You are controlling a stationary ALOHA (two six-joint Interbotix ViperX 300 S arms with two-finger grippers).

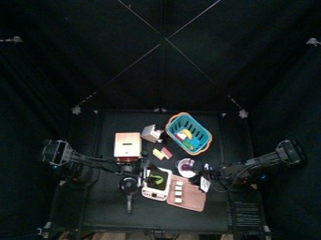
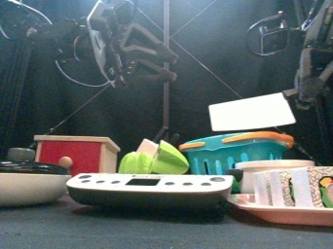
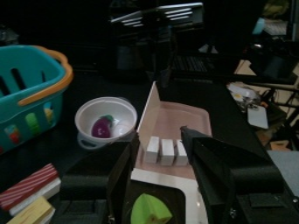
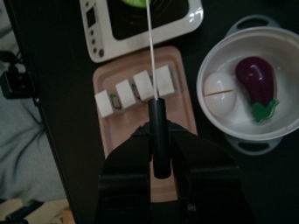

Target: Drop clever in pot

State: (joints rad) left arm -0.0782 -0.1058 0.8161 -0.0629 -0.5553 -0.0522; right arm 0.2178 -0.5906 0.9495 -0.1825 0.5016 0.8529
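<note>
Our right gripper (image 4: 153, 131), jaws clamped on the cleaver (image 4: 153, 61), hangs just beside the pot (image 4: 249, 87); blade points past its rim.

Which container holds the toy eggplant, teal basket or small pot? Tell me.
The small round white pot: the purple eggplant lies inside it. The oval teal basket holds other toys instead.

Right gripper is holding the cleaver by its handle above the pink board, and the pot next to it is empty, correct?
Not quite. The right gripper does hold the cleaver over the pink board, but the pot is not empty: the right wrist view shows a purple toy eggplant inside.
</note>
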